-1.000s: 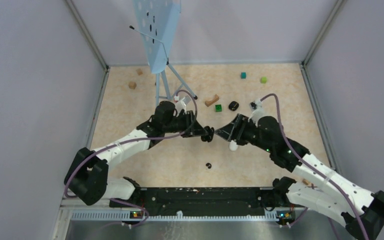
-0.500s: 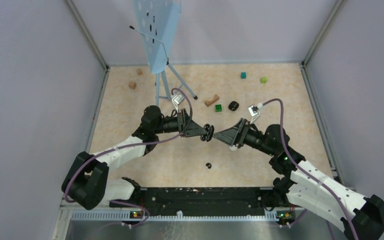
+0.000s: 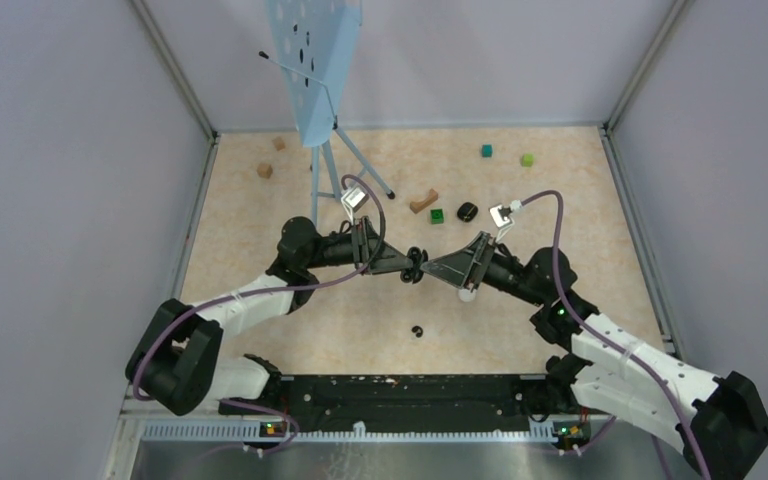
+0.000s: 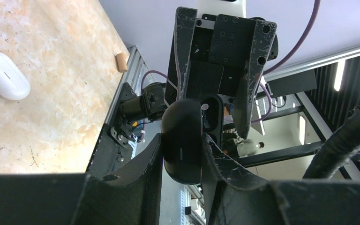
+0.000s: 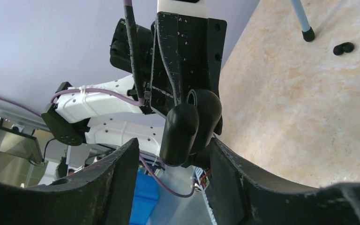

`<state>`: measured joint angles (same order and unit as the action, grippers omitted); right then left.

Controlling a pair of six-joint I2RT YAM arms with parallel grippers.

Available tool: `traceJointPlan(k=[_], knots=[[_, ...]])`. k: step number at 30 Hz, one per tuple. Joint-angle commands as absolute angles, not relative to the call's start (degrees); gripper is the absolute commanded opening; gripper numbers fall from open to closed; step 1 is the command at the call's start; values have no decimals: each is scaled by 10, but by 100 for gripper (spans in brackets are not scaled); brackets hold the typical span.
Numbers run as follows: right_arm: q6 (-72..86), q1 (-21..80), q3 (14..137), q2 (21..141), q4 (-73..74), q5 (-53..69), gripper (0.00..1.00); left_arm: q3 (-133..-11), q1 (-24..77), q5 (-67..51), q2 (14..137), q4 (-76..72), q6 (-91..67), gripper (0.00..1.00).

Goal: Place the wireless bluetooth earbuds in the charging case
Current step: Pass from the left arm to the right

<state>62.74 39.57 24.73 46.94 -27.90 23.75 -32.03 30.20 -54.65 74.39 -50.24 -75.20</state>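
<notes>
In the past second both arms have levelled out and met tip to tip above the beige stone-patterned worktop (image 3: 580, 200). The left claw (image 3: 408, 265) stays partly closed on the small glossy black charging case (image 4: 183, 140), lid open, in mid-air, while the right claw (image 3: 438, 268) has edged up with jaws apart and narrowing, gripping nothing visible. I judge this a line-up rather than an insertion, since a tiny glossy black earbud (image 3: 417, 331) lies loose on the worktop nearer the bases; whether the right fingers touch the case, or what its socket holds, I cannot tell.
</notes>
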Motion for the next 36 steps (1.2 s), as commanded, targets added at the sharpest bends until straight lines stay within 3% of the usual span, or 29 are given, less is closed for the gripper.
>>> traceJointPlan(k=[1, 19, 30, 36], knots=[[636, 393, 244, 485, -341, 256, 53, -318, 301, -556, 749, -551, -760, 9], [651, 393, 231, 517, -394, 262, 42, -317, 301, -559, 755, -562, -770, 8], [665, 393, 213, 512, -411, 250, 20, -314, 301, -559, 752, -563, -772, 9], [664, 393, 211, 508, -402, 247, 22, -314, 301, -561, 752, -564, -769, 9]])
